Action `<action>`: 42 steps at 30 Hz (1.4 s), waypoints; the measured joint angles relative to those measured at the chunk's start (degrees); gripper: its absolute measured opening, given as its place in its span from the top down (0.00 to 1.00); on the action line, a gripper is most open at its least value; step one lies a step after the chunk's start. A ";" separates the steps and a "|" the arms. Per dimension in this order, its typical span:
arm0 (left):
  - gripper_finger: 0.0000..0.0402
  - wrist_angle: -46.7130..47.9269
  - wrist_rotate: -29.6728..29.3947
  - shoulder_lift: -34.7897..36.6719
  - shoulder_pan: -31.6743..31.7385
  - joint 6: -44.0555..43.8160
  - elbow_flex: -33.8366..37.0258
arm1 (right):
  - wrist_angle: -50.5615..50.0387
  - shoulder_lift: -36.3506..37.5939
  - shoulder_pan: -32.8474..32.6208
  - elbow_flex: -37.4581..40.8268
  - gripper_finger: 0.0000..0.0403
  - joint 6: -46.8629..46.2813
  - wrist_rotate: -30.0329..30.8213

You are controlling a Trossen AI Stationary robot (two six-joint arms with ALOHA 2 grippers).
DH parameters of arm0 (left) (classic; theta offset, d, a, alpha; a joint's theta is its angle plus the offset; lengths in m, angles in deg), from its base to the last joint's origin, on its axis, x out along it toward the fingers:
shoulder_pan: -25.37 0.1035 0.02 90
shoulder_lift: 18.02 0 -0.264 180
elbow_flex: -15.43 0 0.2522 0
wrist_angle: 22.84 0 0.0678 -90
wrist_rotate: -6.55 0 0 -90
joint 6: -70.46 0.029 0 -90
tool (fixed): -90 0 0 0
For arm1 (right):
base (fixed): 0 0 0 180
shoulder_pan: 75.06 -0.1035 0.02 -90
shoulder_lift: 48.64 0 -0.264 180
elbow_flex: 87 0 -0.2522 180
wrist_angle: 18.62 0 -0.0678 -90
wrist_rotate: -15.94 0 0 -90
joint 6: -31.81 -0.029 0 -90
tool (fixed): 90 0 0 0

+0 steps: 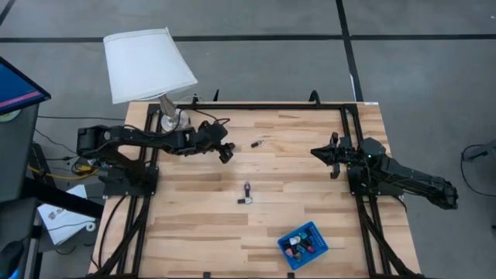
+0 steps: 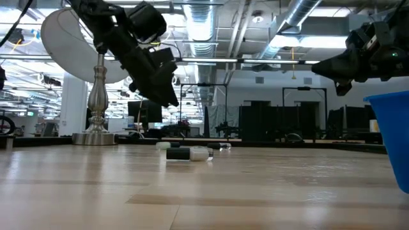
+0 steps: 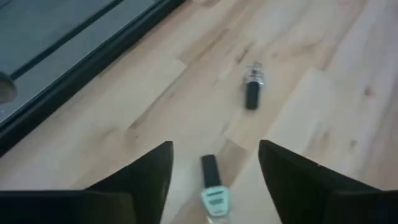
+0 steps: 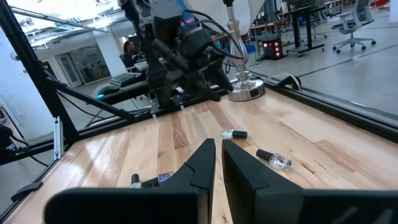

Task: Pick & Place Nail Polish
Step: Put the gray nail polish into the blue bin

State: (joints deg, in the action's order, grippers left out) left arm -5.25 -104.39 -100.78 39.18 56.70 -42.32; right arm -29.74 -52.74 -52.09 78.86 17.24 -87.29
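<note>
tray: cut by low view's edge | bottles in tray: colours indistinct

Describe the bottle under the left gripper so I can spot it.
Find the white lamp; the left gripper hangs open beside its base. Below it lies the pale mint bottle, black-capped; the neighbouring clear bottle has no tint.

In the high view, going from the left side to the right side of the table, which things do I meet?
Lamp → left pincer → lying nail polish bottle → second small bottle → blue tray with bottles inside → right pincer.
</note>
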 joint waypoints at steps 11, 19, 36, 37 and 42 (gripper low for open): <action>0.27 -5.48 1.99 -7.62 0.74 0.25 1.81 | -0.02 0.00 0.00 0.00 0.95 0.00 0.00; 0.28 -10.69 1.90 -14.88 0.76 -0.35 1.74 | 0.00 0.00 0.00 0.00 0.95 0.00 -0.13; 0.28 -21.61 -0.68 -18.40 0.61 -6.58 8.14 | 0.00 0.00 0.02 0.00 0.95 -0.02 -0.17; 0.28 -23.27 -0.76 -18.40 0.30 -6.42 8.92 | 0.00 0.00 0.01 0.01 0.95 -0.01 -0.17; 0.28 -29.27 -3.22 -18.49 -2.21 -4.35 12.04 | 0.00 0.00 0.02 0.01 0.95 0.00 -0.17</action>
State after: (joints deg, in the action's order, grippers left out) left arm -34.51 -107.61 -119.27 36.96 52.35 -30.28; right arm -29.74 -52.74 -52.08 78.87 17.25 -87.46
